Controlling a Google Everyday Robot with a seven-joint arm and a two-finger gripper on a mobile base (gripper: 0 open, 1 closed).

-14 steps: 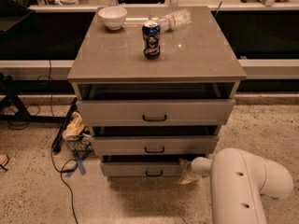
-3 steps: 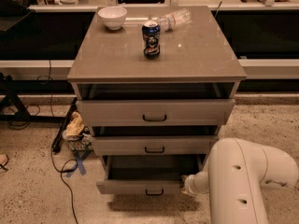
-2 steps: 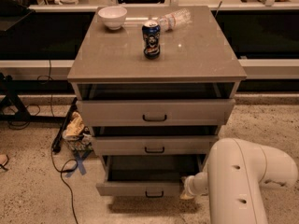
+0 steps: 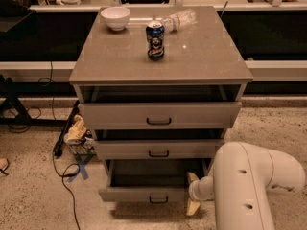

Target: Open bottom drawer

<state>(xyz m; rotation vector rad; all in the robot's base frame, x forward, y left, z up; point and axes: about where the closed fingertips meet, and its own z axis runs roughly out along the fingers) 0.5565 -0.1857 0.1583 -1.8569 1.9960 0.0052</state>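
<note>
The bottom drawer [image 4: 139, 194], a narrow grey-beige flat front with a small black bar handle, is seen pulled out beyond the middle drawer [image 4: 124, 150]. The robot's yellowish gripper [image 4: 192, 193] is placed at its right end; it is spread open.

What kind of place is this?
Probably an office or lab: a drawer cabinet on speckled floor, loose cables, a long counter behind. The gripper sits at the right end of the pulled-out bottom drawer.
</note>
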